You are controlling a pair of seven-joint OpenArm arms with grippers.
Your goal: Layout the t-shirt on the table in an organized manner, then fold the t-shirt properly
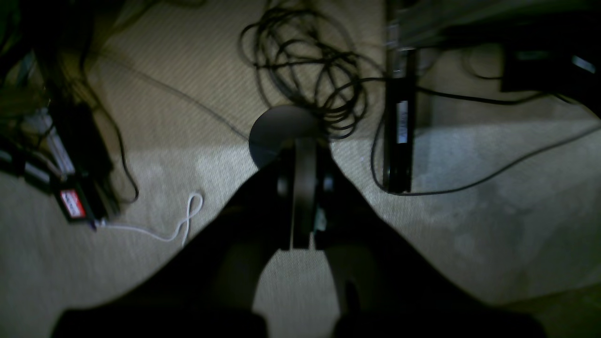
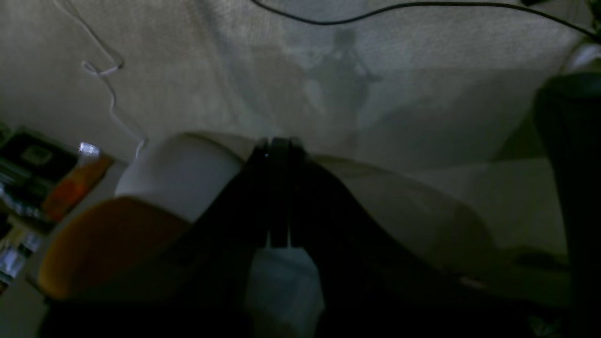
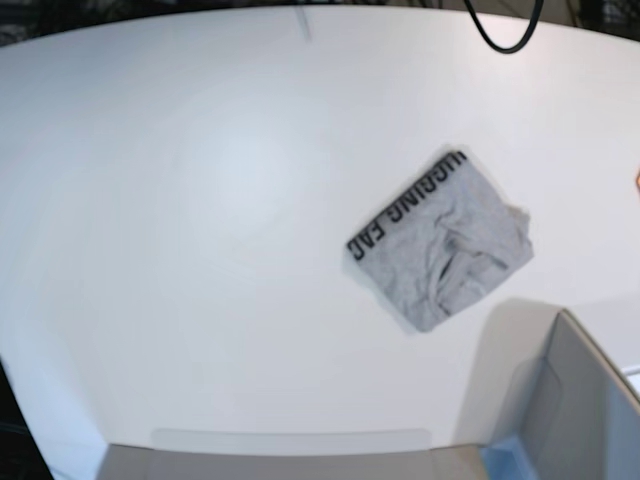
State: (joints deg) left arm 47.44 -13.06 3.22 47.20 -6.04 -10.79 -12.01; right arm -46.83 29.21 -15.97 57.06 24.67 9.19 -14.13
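Observation:
The t-shirt (image 3: pixel 440 245), light heather-grey with black block lettering along its upper left edge, lies as a compact, wrinkled bundle right of centre on the white table (image 3: pixel 200 200). Neither arm shows in the base view. In the left wrist view my left gripper (image 1: pixel 303 155) is shut with nothing between its fingers and points down at beige carpet. My right gripper (image 2: pixel 278 145) is likewise shut and empty, with carpet beyond it. The t-shirt and the table are out of view in both wrist views.
A grey box-like bin (image 3: pixel 580 400) stands at the table's front right, and a flat grey edge (image 3: pixel 290 455) runs along the front. A black cable loop (image 3: pixel 510 35) hangs at the back. Tangled black cables (image 1: pixel 305 65) and a dark upright bar (image 1: pixel 399 122) sit on the floor.

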